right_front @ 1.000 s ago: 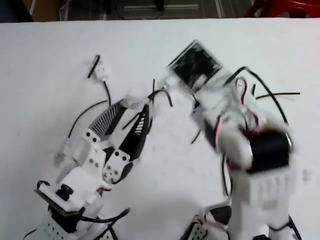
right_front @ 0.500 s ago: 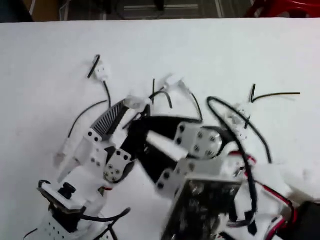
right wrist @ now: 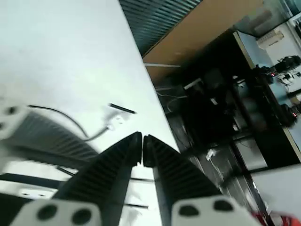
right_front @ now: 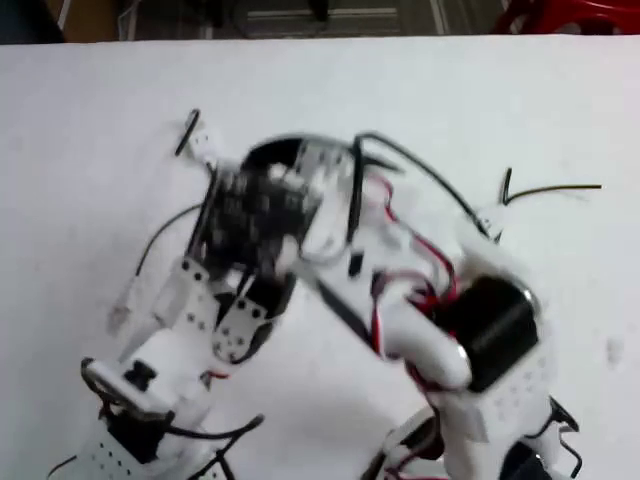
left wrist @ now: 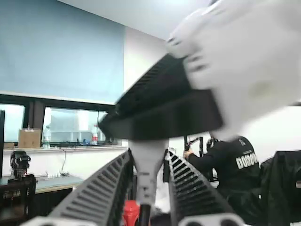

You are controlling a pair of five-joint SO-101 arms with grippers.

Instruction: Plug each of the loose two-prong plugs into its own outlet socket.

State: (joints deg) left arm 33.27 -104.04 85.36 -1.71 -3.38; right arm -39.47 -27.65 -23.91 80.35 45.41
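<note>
My left gripper [left wrist: 147,157] is shut on a white plug [left wrist: 146,176] that stands upright between its ribbed fingers [left wrist: 110,188]. My right arm's black and white wrist [left wrist: 197,89] hangs just above it. From the high view, that wrist [right_front: 265,205] lies across the left arm [right_front: 185,320] and hides the left fingertips. My right gripper [right wrist: 142,140] is shut with nothing in it, over the white table. Another white plug [right wrist: 114,120] on a black cable lies beyond its tips, also at the back left [right_front: 201,144]. A third white plug [right_front: 487,222] lies at the right.
A loose black cable [right_front: 550,188] runs along the table at the right. Another white cable end [right_front: 124,300] lies at the left, beside the left arm. The table's back edge [right_front: 320,40] is free of things.
The right arm swung from the right side down toward the front and then across to the left, ending over the left gripper. The left arm stayed almost still with its plug.
</note>
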